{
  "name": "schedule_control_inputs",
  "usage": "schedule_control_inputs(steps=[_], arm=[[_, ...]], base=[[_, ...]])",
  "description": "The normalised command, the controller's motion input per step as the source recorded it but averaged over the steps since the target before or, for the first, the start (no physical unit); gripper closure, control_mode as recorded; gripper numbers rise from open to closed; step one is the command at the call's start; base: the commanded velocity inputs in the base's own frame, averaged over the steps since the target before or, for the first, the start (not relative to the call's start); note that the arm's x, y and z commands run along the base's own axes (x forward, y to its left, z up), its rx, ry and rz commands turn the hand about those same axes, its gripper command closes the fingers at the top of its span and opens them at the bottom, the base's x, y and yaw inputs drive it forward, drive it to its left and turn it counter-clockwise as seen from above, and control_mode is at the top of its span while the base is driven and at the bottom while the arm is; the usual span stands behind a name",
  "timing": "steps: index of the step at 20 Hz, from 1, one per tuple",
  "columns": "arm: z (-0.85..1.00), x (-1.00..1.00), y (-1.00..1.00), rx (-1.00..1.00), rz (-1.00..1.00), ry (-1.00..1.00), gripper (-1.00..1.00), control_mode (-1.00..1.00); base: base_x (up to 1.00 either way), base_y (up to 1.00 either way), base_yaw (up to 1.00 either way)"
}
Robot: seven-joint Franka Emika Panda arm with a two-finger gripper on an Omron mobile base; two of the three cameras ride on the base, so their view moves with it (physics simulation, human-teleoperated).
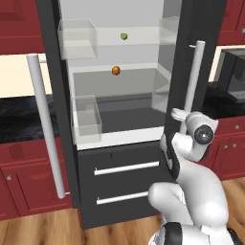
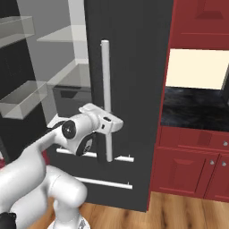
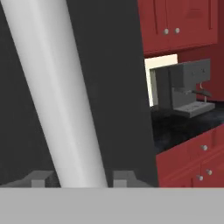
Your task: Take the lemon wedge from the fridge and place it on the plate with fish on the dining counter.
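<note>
The fridge (image 1: 119, 158) stands with both upper doors swung open and its white interior showing. The lemon wedge (image 1: 124, 36), tiny and yellow-green, lies on the top shelf. A small orange-brown ball (image 1: 116, 70) rests one shelf lower. My gripper (image 1: 181, 116) (image 2: 108, 127) (image 3: 83, 177) is at the right door's long silver handle (image 1: 194, 79) (image 2: 105, 76) (image 3: 52, 87), low on the bar, well right of and below the wedge. The fingertips (image 3: 41, 178) sit one on each side of the bar, still open. Plate, fish and dining counter are out of view.
The left door with its handle (image 1: 45, 124) and clear bins (image 1: 86, 117) stands open on the left. A grey coffee machine (image 3: 183, 87) (image 1: 234, 76) sits on the black counter to the right, among red cabinets (image 2: 192, 165). Two drawers (image 1: 127, 182) lie below.
</note>
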Motion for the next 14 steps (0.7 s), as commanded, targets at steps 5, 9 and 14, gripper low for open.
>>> schedule_control_inputs(steps=[5, 9, 14], arm=[[1.00, -0.73, -0.79, 0.18, -0.25, 0.00, -1.00, -1.00], [1.00, -0.96, -0.06, 0.22, -0.09, -0.02, -1.00, -1.00], [0.88, -0.90, 0.74, 0.18, -0.04, -0.04, -1.00, -1.00]], base=[[0.00, 0.00, 0.00], [0.00, 0.00, 0.00], [0.00, 0.00, 0.00]])
